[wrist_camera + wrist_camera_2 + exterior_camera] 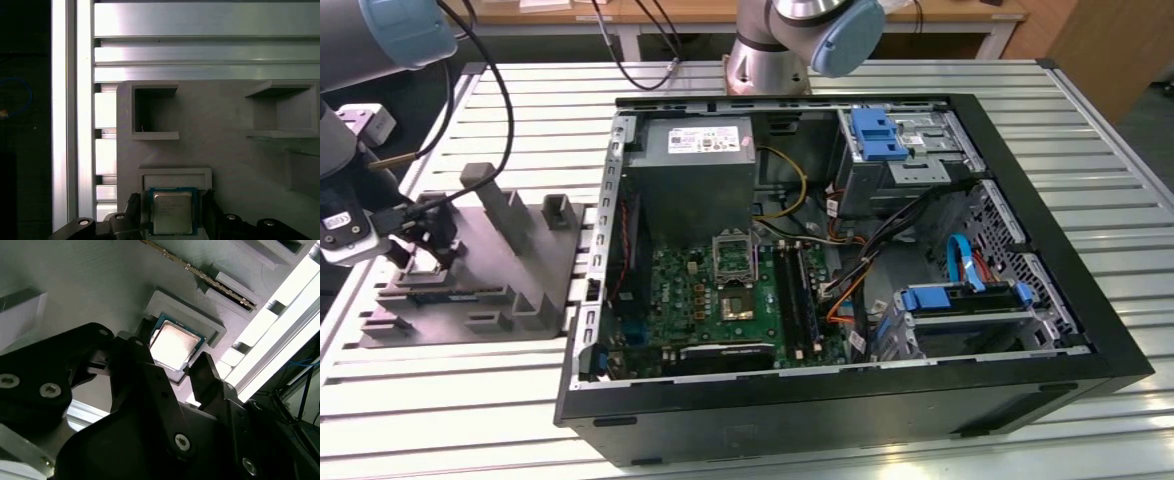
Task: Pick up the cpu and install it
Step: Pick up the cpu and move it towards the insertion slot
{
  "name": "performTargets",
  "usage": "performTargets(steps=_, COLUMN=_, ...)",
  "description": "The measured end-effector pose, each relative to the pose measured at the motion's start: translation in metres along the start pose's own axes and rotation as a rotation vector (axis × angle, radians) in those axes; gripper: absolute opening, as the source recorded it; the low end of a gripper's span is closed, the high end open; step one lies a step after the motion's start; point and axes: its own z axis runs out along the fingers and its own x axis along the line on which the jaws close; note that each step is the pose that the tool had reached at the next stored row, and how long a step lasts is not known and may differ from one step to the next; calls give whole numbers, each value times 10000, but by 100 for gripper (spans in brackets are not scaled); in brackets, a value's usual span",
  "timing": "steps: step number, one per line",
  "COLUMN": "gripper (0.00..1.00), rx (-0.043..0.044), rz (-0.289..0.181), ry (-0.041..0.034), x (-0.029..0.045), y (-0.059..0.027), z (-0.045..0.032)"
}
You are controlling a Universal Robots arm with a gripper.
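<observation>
The cpu [172,212], a small square chip with a pale metal top and a green rim, lies in a raised pocket of the grey tray [225,135]. In the second wrist view the cpu [173,344] shines between the two black fingers. My gripper [172,206] is low over it, open, with one finger [133,204] on each side and a thin gap to the chip's edges. In the exterior view the gripper [420,240] hangs over the tray [520,295] at the exterior view's left. The green motherboard's socket [738,303] lies inside the open computer case [854,400].
The tray carries upright posts [487,195] and several empty pockets [155,112]. A memory stick [210,277] stands on edge in the tray nearer the exterior camera than the chip. The case holds a grey power-supply box [700,165], cables and blue drive brackets [961,298]. The slatted aluminium table [440,400] lies underneath.
</observation>
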Motion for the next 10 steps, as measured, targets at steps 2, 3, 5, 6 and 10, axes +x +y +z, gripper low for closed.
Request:
performTargets(steps=2, gripper=53, rx=-1, rz=0, ry=0, x=0, y=0, z=0)
performTargets(steps=3, gripper=53, rx=0, rz=0, ry=0, x=0, y=0, z=0)
performTargets(steps=5, gripper=53, rx=-1, rz=0, ry=0, x=0, y=0, z=0)
performTargets(steps=6, gripper=53, rx=-1, rz=0, ry=0, x=0, y=0, z=0)
performTargets(steps=10, gripper=53, rx=-1, rz=0, ry=0, x=1, y=0, z=0)
